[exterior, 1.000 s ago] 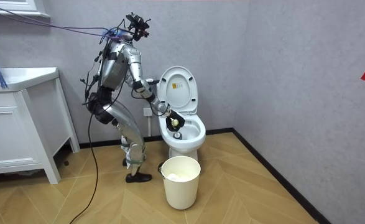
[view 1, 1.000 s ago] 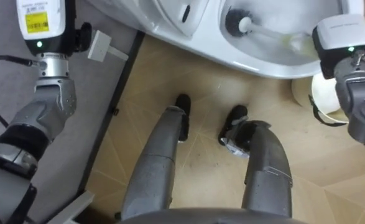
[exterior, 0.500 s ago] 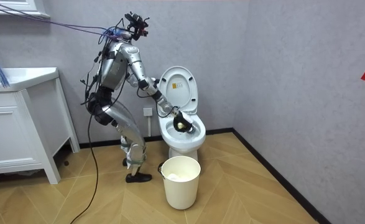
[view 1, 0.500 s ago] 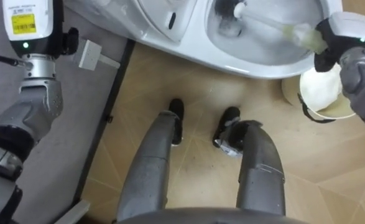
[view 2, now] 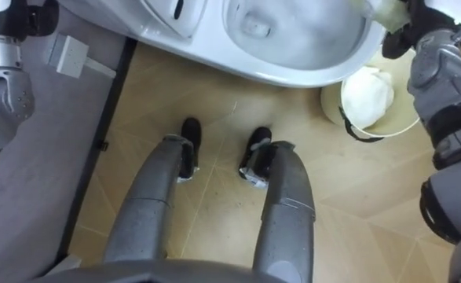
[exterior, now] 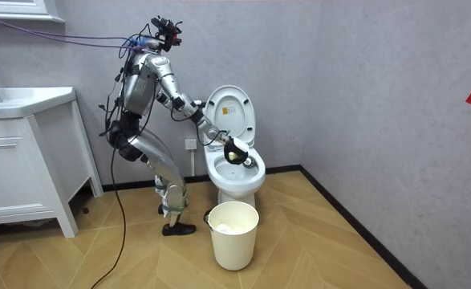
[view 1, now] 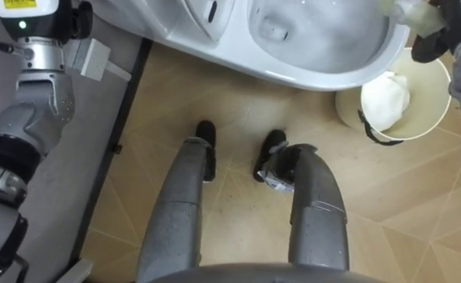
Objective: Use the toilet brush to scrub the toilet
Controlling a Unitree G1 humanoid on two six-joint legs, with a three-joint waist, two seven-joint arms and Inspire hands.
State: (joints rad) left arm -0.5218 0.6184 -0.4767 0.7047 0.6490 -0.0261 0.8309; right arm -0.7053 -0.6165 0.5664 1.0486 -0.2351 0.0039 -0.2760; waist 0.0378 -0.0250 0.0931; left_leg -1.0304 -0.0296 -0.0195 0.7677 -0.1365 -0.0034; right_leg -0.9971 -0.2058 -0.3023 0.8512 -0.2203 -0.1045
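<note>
Beside the toilet (view 1: 324, 75), on a wood floor, the robot stands with both feet just short of the bowl and reaches its right arm over the rim. Its right hand (view 1: 440, 27) is clenched round the pale handle of the brush (view 1: 407, 11), at the bowl's right edge in the eye views, near the bin (view 1: 428, 118) that stands just beside the toilet. The brush's long axis runs from the fist up and to the left, across the bowl toward its far side. The head end passes the top edge, so how it sits cannot be told, and in the room view the brush is too small to read.

A second ago the dark head sat low in the bowl, the handle lying across to the fist, and half a second ago it was still there. Since then the room view shows the hand lifted from inside the bowl to about rim height, under the raised lid (exterior: 229, 116), and the trunk more upright. The eye views have shifted as a whole, so the camera has moved too. The bin, with a white wad (view 1: 387, 98) inside, keeps its place
</note>
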